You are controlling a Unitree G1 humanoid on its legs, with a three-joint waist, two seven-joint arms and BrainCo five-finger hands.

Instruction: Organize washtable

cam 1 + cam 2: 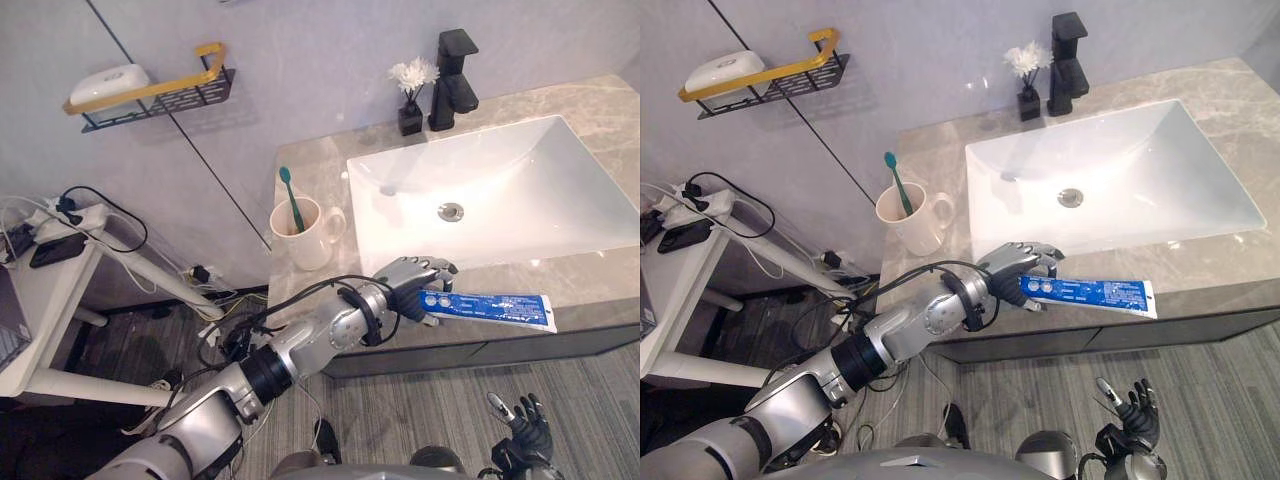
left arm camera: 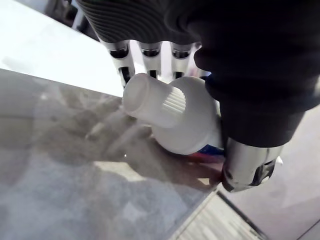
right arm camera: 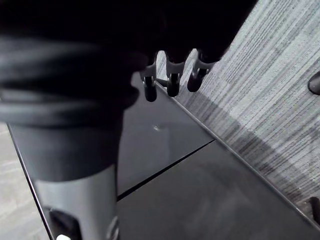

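Note:
A blue and white toothpaste tube [image 1: 490, 307] lies along the front edge of the grey stone counter [image 1: 310, 190], in front of the white sink [image 1: 480, 195]. My left hand [image 1: 412, 280] is closing around its capped end; in the left wrist view the white cap [image 2: 150, 100] sticks out between my fingers [image 2: 122, 60] and thumb [image 2: 250, 165]. A cream mug [image 1: 303, 232] with a green toothbrush [image 1: 290, 195] stands left of the sink. Low over the floor, my right hand [image 1: 525, 425] hangs with relaxed fingers, holding nothing.
A black tap [image 1: 453, 82] and a small black vase with white flowers [image 1: 411, 95] stand behind the sink. A wall rack [image 1: 150, 92] holds a white soap dish [image 1: 108, 82]. A white side table [image 1: 45, 290] with cables stands at left.

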